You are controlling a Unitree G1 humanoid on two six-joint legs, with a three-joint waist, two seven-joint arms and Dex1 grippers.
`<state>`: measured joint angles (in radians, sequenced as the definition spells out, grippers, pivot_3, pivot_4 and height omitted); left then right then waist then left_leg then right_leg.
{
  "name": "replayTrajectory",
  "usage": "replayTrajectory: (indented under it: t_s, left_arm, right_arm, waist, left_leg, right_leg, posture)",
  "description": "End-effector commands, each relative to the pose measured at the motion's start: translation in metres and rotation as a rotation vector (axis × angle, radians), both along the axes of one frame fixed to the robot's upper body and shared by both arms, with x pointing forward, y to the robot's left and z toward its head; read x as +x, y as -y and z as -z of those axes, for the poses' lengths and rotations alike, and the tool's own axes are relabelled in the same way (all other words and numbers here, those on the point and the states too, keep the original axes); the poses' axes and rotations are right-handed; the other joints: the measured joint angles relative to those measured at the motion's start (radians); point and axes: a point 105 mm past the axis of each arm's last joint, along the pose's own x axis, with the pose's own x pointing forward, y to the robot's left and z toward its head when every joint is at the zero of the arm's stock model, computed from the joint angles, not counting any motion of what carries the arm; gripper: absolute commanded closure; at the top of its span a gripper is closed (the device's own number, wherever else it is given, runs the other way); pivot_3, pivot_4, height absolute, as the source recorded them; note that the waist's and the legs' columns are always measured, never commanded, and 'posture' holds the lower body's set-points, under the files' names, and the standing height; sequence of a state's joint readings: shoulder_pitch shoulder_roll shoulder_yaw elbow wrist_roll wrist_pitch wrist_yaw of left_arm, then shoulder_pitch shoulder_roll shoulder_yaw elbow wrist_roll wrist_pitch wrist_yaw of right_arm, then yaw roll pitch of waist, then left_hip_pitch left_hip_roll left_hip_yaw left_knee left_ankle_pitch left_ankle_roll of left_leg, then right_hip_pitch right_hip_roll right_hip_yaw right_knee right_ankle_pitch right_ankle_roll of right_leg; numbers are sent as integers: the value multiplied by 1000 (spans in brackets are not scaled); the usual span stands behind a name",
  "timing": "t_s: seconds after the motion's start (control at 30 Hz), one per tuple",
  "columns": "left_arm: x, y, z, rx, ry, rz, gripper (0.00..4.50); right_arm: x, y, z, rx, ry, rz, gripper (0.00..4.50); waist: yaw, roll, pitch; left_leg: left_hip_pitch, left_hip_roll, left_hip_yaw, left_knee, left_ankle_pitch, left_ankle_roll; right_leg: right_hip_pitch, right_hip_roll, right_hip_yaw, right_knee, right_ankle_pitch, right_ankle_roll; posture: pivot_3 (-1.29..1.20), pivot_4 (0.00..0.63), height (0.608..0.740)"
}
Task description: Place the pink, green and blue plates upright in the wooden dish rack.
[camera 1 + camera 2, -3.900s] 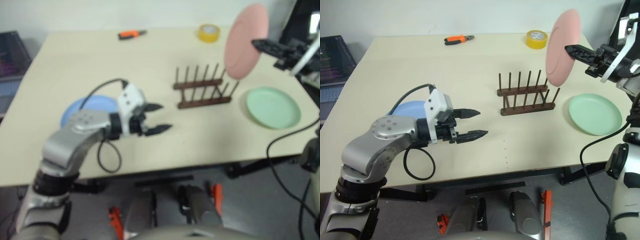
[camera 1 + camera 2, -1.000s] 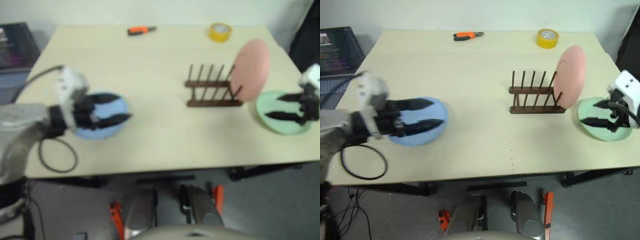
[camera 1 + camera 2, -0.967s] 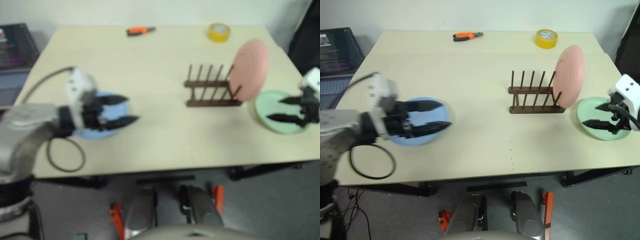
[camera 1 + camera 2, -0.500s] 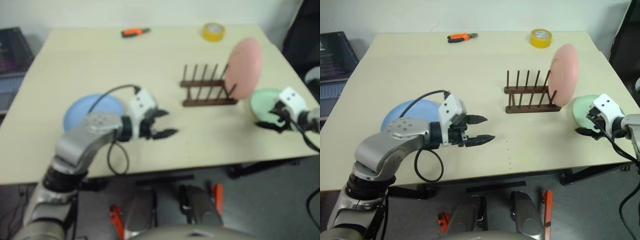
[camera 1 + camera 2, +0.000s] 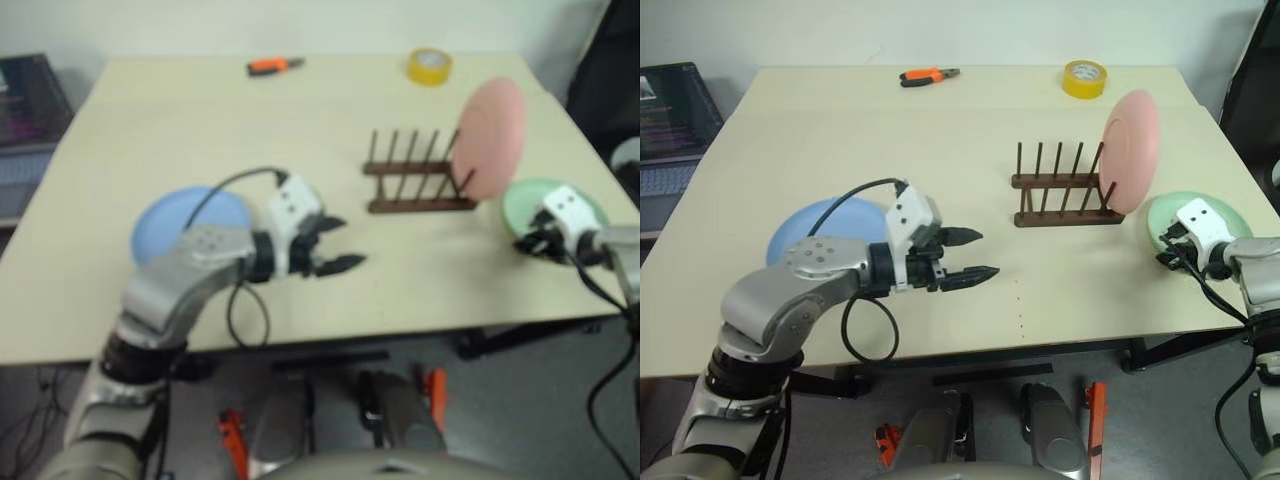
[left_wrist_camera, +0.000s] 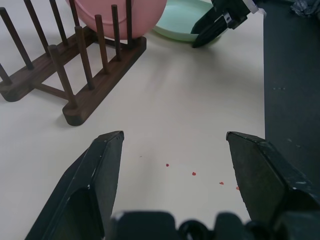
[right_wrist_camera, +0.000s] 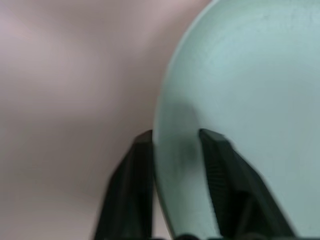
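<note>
The right gripper point(image 7: 172, 150) pinches the near rim of the green plate point(image 5: 1230, 215), one black finger point(image 7: 131, 185) under the edge and the other on top, jaws narrow. That plate lies at the table's point(image 5: 840, 150) right edge, toward the near right corner, and whether it has left the tabletop cannot be told. Just left of it stands the rack point(image 5: 1065, 195), its pegs upright, with the pink plate point(image 5: 1130, 150) on edge in the rack's right end, leaning a little. The left gripper point(image 5: 970, 255) hangs above the middle of the table near its front edge, jaws wide and empty, pointing toward the rack; bare tabletop shows between its fingers point(image 6: 97, 175) in the wrist view. Behind that arm, toward the left edge, the blue plate point(image 5: 805, 228) lies flat, partly hidden by the arm and its black cable point(image 5: 870, 330). Along the far edge sit orange-handled pliers point(image 5: 928, 75) and a roll of yellow tape point(image 5: 1083, 78).
</note>
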<state>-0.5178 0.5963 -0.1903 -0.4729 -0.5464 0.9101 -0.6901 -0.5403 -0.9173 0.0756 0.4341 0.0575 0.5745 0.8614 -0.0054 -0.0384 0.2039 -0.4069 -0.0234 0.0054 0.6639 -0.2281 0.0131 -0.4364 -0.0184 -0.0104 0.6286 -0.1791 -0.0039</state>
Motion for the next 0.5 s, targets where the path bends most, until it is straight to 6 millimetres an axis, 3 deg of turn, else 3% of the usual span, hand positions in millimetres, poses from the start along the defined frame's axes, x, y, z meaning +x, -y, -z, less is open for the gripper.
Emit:
replayTrajectory:
  t_s: [0.03, 0.23, 0.4, 0.5]
  left_arm:
    - [-1, 2, -17, -24, 61, 22, 874]
    - [-3, 9, -23, -42, 78, 61, 874]
    - [-1, 9, -27, -57, 81, 72, 874]
    - [2, 6, -30, -60, 94, 74, 874]
  right_arm:
    - [-2, 6, -7, -6, 9, 17, 4483]
    - [-4, 15, -48, 9, 111, 59, 4483]
    - [-11, 32, -106, 14, 278, 152, 4483]
    - [-12, 32, -153, 40, 425, 175, 4483]
  waist:
    - [0, -1, -1]
    - [1, -1, -1]
    - [4, -1, 0]
    - [-1, 0, 0]
  left_leg:
    - [1, 0, 0, 0, 0, 0]
    - [3, 0, 0, 0, 0, 0]
    - [2, 0, 0, -2, 0, 0]
    - [1, 0, 0, -3, 0, 0]
  right_leg:
    - [1, 0, 0, 0, 0, 0]
    - [3, 0, 0, 0, 0, -1]
    - [2, 0, 0, 0, 0, 0]
    - [0, 0, 0, 0, 0, 0]
  posture:
    - [0, 150, 740]
    - [0, 150, 740]
    - [0, 150, 740]
    - [0, 150, 740]
